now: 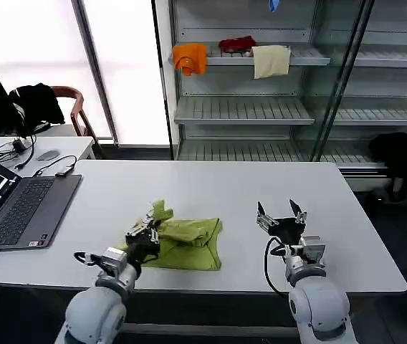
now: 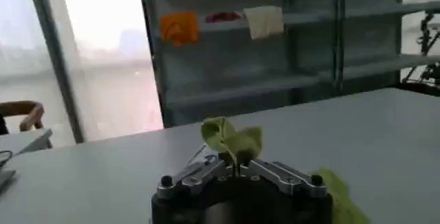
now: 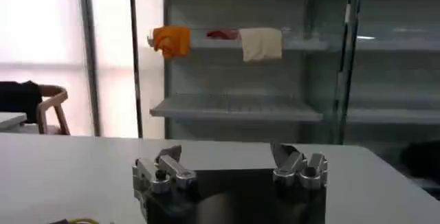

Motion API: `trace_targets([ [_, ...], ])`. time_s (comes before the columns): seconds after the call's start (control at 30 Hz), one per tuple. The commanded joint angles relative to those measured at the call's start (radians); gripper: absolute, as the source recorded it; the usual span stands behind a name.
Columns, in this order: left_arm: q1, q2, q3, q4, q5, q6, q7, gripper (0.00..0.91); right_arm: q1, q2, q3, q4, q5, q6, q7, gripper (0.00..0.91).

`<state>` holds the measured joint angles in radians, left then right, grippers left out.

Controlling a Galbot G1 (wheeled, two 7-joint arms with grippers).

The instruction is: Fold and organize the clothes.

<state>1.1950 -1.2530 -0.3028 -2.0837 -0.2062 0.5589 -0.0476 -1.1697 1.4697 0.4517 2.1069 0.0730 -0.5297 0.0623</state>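
**One shirt, two grippers on the white table**

One laptop (image 1: 18, 209) is sitting at the table's (image 1: 211, 183) left edge, its screen cut off. One lime T-shirt (image 1: 189, 244) is lying bunched near the front edge, its neck label hidden. One corner is sticking up, pinched in the left gripper (image 1: 148, 231), whose jaws are clamped together on it. To the right, well apart, the right gripper (image 1: 281, 213) is hovering with jaws spread wide, gripping nothing.
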Motion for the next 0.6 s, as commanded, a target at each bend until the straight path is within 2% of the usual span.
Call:
trace_targets([
  [0.03, -0.070, -0.021, 0.157, 0.128, 0.005, 0.013, -0.048, 0.010, -0.002, 0.002, 0.002, -0.004, -0.011, 0.002, -0.001, 0.907],
  [0.33, -0.109, -0.038, 0.173, 0.170, -0.012, 0.013, -0.065, 0.010, 0.005, 0.007, -0.006, -0.028, -0.023, 0.012, -0.004, 0.907],
  [0.6, -0.106, -0.038, 0.190, 0.125, -0.030, 0.017, -0.067, 0.010, 0.010, 0.007, -0.010, -0.045, -0.025, 0.018, -0.007, 0.907],
])
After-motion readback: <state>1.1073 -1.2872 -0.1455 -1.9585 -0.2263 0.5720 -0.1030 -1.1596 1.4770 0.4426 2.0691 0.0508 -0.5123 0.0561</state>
